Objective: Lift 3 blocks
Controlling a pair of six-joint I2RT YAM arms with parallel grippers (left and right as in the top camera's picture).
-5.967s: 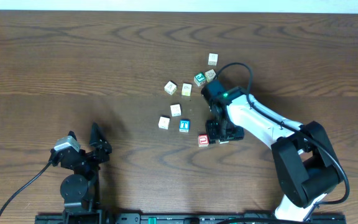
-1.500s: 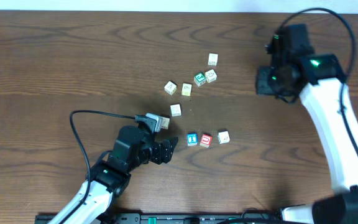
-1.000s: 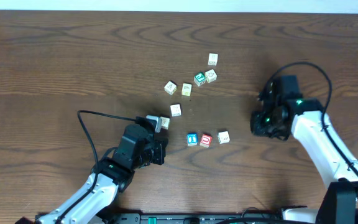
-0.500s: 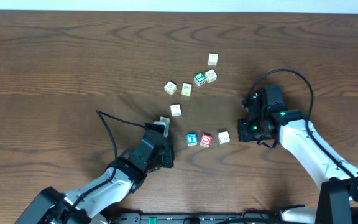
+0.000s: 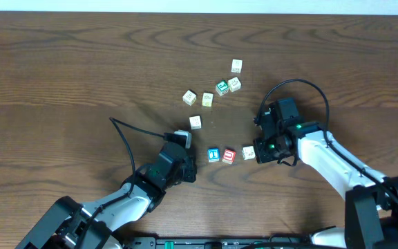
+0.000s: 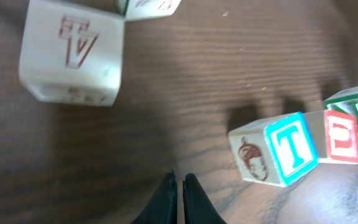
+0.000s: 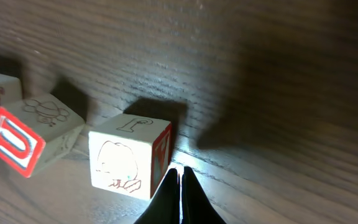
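Observation:
Three blocks lie in a row on the table: the blue block (image 5: 213,154), the red block (image 5: 229,155) and the pale cream block (image 5: 248,153). My left gripper (image 5: 193,174) is low on the table just left of the blue block, shut and empty. In the left wrist view its tips (image 6: 179,178) point at bare wood, with the blue T block (image 6: 291,148) and red block (image 6: 340,135) off to the right. My right gripper (image 5: 258,153) is shut beside the cream block's right side. Its tips (image 7: 180,172) sit at the lower right corner of the cream block (image 7: 126,160), holding nothing.
Another cream cube (image 5: 182,136) with a red letter lies just behind my left wrist (image 6: 73,53). Further back stand several loose cubes, among them a green-faced one (image 5: 221,88) and a cream one (image 5: 195,122). Cables trail from both arms.
Both arms have closed in on the row, the left from the left and the right sweeping down and left to the cream block. The blue block has moved next to the red block.

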